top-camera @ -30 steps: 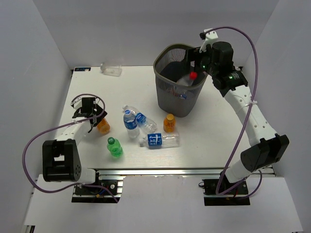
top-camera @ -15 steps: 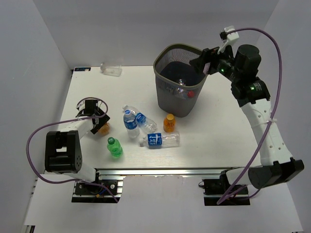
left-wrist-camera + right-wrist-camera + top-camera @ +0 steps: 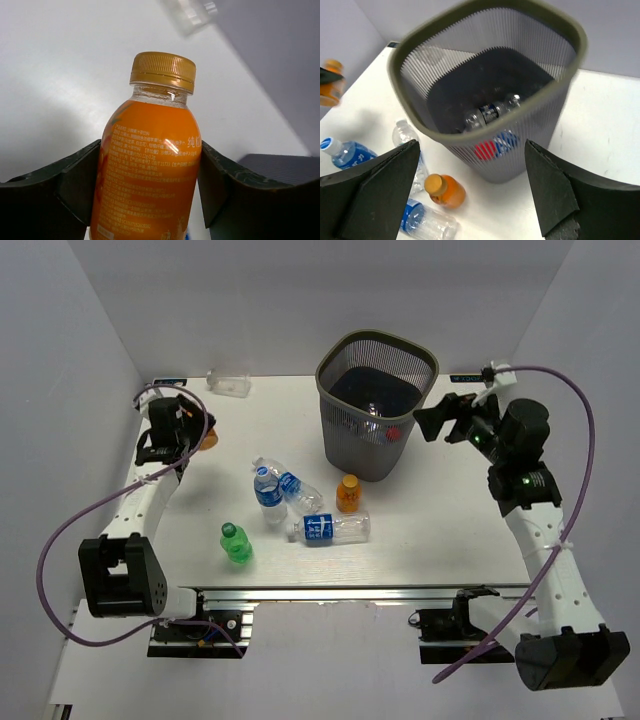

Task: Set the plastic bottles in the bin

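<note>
Your left gripper [image 3: 188,432] squeezes an orange bottle [image 3: 150,165] tight, far left of the bin [image 3: 352,445]. Your right gripper [image 3: 431,424] hangs wide open just right of the bin, holding nothing. Inside the bin lies a clear bottle [image 3: 489,113], and maybe a red-capped one. In front of the bin lie blue-label bottles [image 3: 268,488], a second orange bottle [image 3: 348,494] and a green bottle [image 3: 236,544].

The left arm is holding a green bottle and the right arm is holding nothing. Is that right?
Not quite. The left tool holds an orange bottle, not a green one; the left wrist view shows it. The green bottle stands on the table. The right tool does hold nothing.
</note>
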Controlling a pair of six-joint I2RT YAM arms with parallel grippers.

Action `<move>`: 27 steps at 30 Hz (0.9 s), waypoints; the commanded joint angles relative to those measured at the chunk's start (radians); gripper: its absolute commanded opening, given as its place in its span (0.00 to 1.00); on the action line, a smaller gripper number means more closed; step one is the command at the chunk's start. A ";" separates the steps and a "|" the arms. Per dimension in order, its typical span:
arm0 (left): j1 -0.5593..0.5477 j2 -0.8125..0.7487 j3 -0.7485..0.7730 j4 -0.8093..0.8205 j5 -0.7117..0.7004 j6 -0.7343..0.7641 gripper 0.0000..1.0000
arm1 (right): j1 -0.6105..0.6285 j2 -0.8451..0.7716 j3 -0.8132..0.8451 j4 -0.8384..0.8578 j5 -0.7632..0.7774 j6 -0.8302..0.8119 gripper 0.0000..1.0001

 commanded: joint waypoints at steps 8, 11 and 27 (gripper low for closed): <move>-0.117 0.055 0.313 0.382 0.458 0.083 0.45 | -0.341 -0.173 -0.404 0.307 -0.079 0.315 0.89; -0.263 0.127 0.501 0.307 0.434 0.218 0.50 | -0.381 -0.233 -0.443 0.291 -0.079 0.310 0.89; -0.521 0.683 1.272 0.021 0.584 0.357 0.98 | -0.356 -0.417 -0.564 0.170 -0.308 0.162 0.89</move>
